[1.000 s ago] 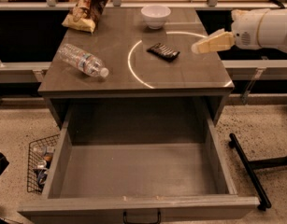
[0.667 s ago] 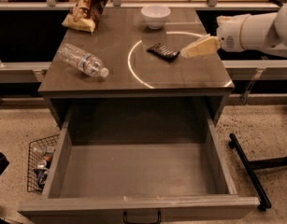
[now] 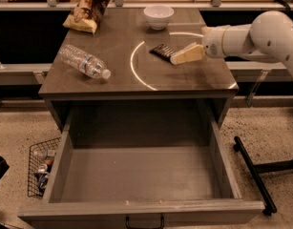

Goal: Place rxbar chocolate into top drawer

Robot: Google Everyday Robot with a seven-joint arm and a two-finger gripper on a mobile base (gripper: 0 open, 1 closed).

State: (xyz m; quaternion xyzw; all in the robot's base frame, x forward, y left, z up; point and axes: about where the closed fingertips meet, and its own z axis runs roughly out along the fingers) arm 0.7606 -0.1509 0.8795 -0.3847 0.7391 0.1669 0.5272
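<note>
The rxbar chocolate (image 3: 162, 51), a small black bar with pale stripes, lies flat on the grey cabinet top (image 3: 117, 75) inside a white ring mark. My gripper (image 3: 176, 58) reaches in from the right on a white arm, its tan fingers (image 3: 188, 54) just right of the bar and over its near end. The top drawer (image 3: 141, 209) is pulled wide open below the cabinet top, with nothing inside it; its small black handle (image 3: 144, 222) shows at the front.
A clear plastic bottle (image 3: 85, 62) lies on its side at the left of the top. A tan chip bag (image 3: 88, 7) and a white bowl (image 3: 159, 16) stand at the back. A black wire basket (image 3: 41, 166) sits on the floor left; a black stand leg (image 3: 253, 173) right.
My gripper has moved left and down across the cabinet top, from well right of the bar to right beside it. The bar, the bottle and the drawer have not moved.
</note>
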